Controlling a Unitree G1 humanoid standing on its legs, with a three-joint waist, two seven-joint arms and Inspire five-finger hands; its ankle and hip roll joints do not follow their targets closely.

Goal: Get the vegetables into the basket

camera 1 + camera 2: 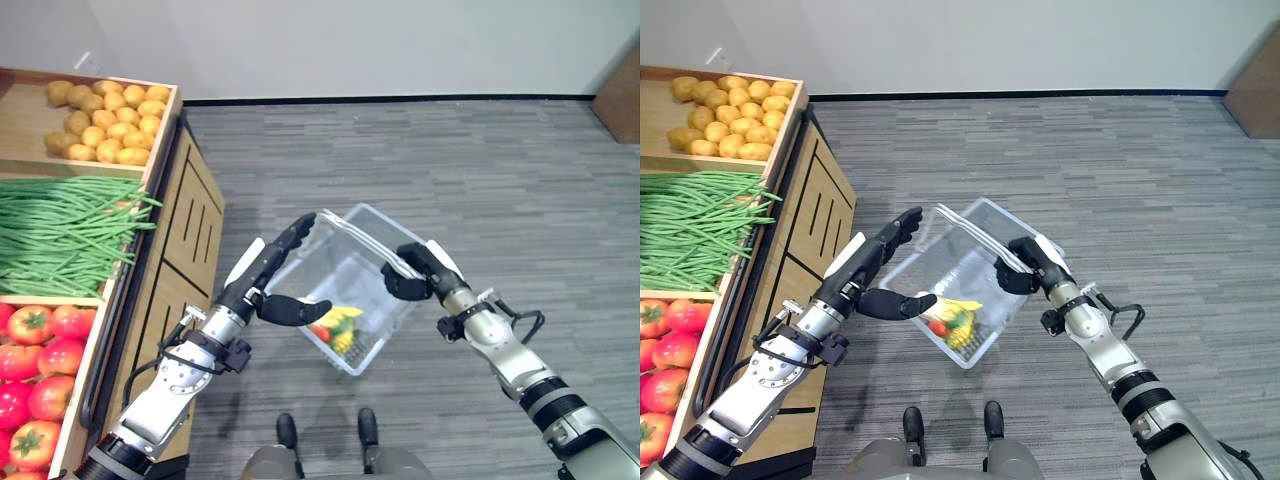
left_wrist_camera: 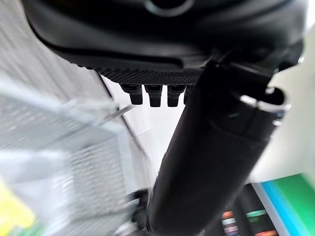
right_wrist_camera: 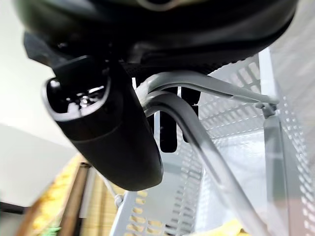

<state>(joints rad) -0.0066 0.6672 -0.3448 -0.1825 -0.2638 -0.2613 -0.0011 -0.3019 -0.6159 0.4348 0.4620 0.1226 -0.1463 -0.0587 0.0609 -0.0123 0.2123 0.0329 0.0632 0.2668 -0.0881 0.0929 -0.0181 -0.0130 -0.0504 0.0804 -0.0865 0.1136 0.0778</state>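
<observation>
**Basket held off the floor beside the produce stand**

The basket [image 1: 352, 285], a pale see-through one with perforated walls, hangs tilted above the grey floor [image 1: 450, 170], just to the right of the wooden stand [image 1: 185, 225]. The right hand [image 1: 415, 272] is at the basket's right rim, its fingers curled round the two grey handles [image 3: 197, 105], which meet in its grip; the right wrist view shows the handles passing between thumb and fingers.

The left hand [image 1: 268, 275] is at the basket's left rim, fingers stretched out straight along the wall and thumb spread toward the inside; it grips nothing.

In the basket's low corner, the one nearest the robot, lie some vegetables [image 1: 336, 328]: yellow, red and a little green, too small to name.

On the stand, left of the basket, three bins sit in a row: potatoes [image 1: 105, 120] farthest from the robot, green beans [image 1: 65, 230] in the middle, tomatoes [image 1: 35, 370] nearest.
</observation>
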